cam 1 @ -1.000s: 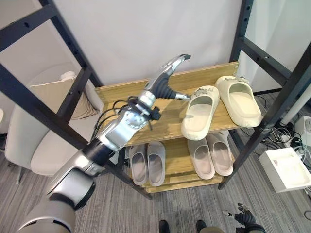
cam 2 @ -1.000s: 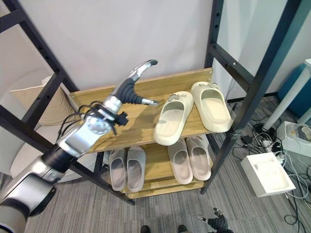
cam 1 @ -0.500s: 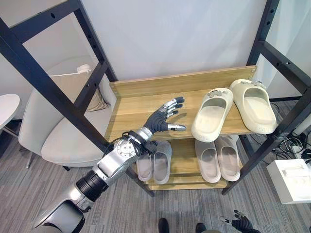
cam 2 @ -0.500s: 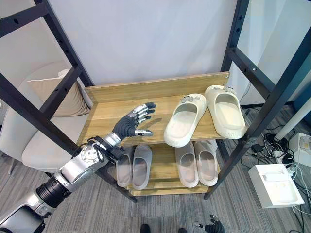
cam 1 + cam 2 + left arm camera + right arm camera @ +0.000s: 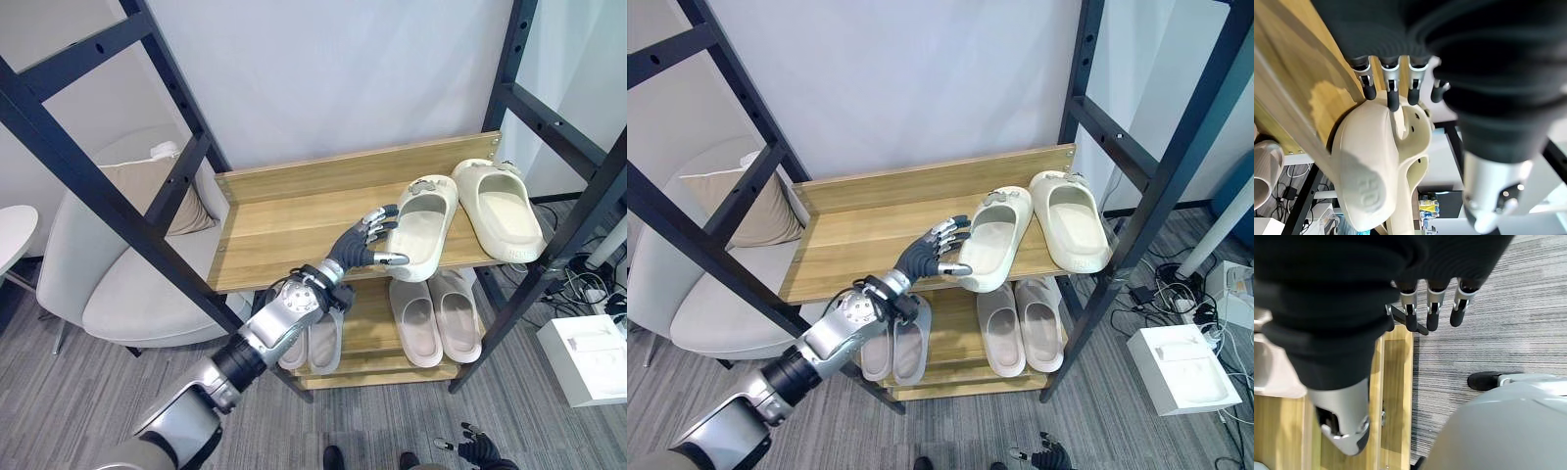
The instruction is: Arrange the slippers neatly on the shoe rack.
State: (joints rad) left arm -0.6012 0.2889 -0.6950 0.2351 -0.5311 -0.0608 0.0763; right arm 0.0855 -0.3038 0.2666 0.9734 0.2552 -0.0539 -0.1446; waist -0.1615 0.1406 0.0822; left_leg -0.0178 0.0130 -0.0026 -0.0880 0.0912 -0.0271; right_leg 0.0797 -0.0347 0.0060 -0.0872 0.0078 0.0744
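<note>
We find raised marking on cream slipper (image 5: pixel 1369 181) heel, possibly two letters; too soft to read. We read no other text or numbers.

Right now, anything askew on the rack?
Yes: on the wooden top shelf, the left cream foam slipper lies angled, its near end overhanging the front edge, unlike its straight partner. The left hand reaches its side with fingers straight. Both grey lower-shelf pairs sit parallel.

On the top shelf of the wooden shoe rack (image 5: pixel 284 230): two cream foam slippers side by side at right, the left cream slipper (image 5: pixel 421 225) overhanging the front edge, the right cream slipper (image 5: pixel 502 208) beside. Below: two grey slipper pairs (image 5: pixel 431 318). Left of the rack: a padded chair (image 5: pixel 118 284).
</note>
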